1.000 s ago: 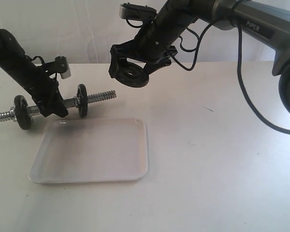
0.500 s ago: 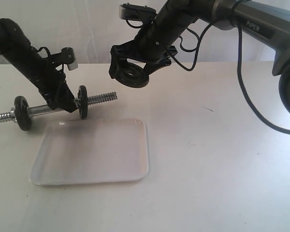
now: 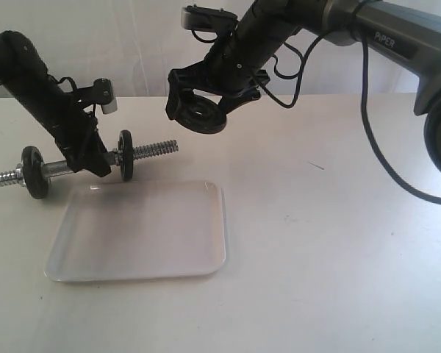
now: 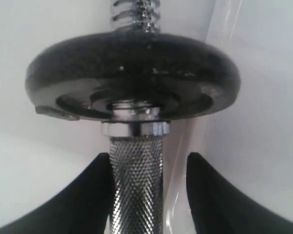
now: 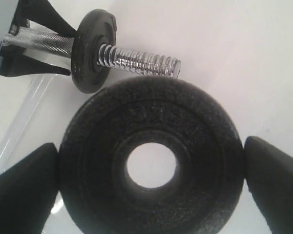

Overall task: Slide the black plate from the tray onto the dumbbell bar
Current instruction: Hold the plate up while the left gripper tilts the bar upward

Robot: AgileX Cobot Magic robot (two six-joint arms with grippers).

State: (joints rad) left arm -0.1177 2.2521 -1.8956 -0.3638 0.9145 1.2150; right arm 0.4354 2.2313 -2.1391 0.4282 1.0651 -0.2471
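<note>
My right gripper [image 3: 198,110] hangs in the air, shut on the black plate [image 5: 195,146], whose edges sit between the two fingers [image 5: 24,195]. The plate's hole faces down towards the table, the bar's free threaded end [image 5: 141,61] a short way off. The dumbbell bar [image 3: 59,167] lies behind the tray [image 3: 219,220] and carries two alike discs [image 3: 35,171] [image 3: 125,154]. My left gripper [image 4: 150,163] straddles the knurled middle [image 4: 136,195] just behind the nearer disc [image 4: 132,73]. One finger touches the bar and a gap shows at the other. Nothing lies in the tray.
The white table [image 3: 338,243] stretches to the right of the tray. A black cable [image 3: 371,125] hangs from the right arm over the table. A pale wall rises behind.
The left arm's wrist swung up and right, then came partly back, staying around the bar. The bar, its discs and the right gripper with the plate hardly moved.
</note>
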